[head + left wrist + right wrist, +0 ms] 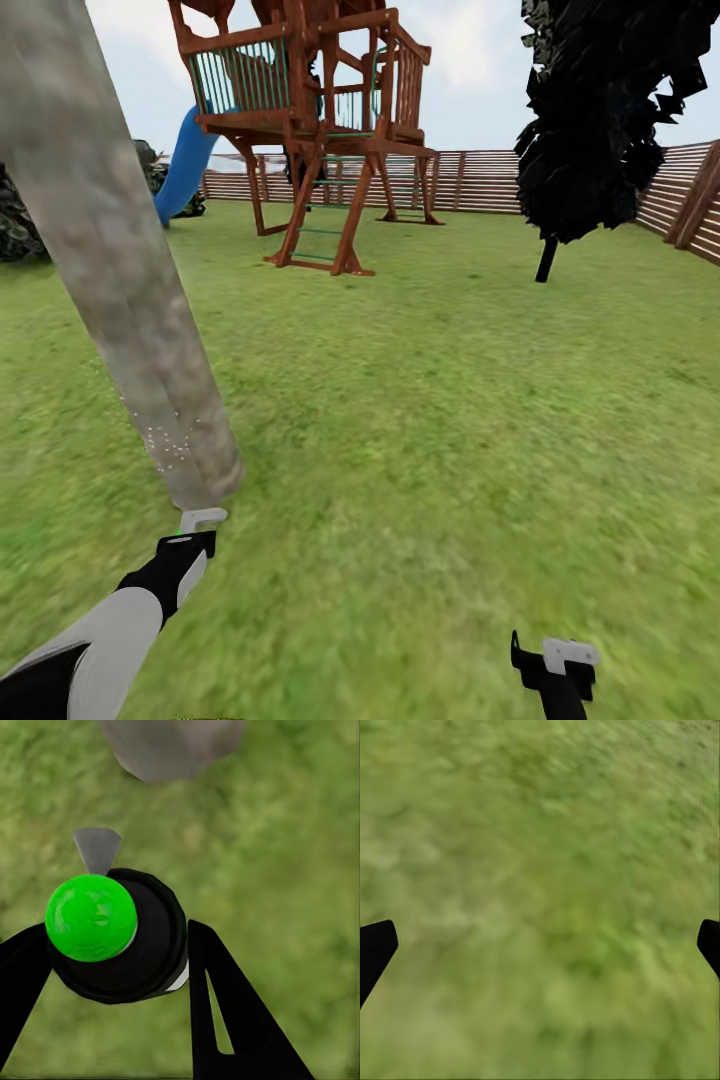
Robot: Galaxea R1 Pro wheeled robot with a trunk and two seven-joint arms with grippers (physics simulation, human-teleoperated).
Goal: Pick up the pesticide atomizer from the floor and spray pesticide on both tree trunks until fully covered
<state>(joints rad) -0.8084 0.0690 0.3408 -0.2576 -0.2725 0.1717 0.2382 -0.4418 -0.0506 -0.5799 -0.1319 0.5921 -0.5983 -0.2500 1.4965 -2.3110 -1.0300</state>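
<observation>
Green lawn [450, 420] fills most of the head view, running back to a brown slat fence [500, 180] across the upper part of the frame. A wooden playhouse [320, 110] stands at upper centre with a blue slide [185, 165] at its left side, and a dark, blocky-leaved tree [600, 110] rises at upper right.

Down the left side of the head view leans the tree trunk [120, 290], mottled grey-brown and beige, meeting the grass at lower left. A scatter of tiny whitish specks — the pesticide [165, 445] — sits on the lower part of the trunk, near its base.

Just below the trunk's foot, at lower left of the frame, the left end effector [190, 535] reaches out on its white-and-black arm. In the left wrist view its black fingers [225, 1005] are clamped on the pesticide atomizer [127, 937] — a black round body whose top shows bright green there, with a grey nozzle pointing toward the trunk's base at the upper edge of that picture.

The right end effector [555, 665] hangs at the lower right of the head view over bare grass; in the right wrist view its black fingertips [375, 949] sit at the far left and right edges, wide apart with nothing between them.
</observation>
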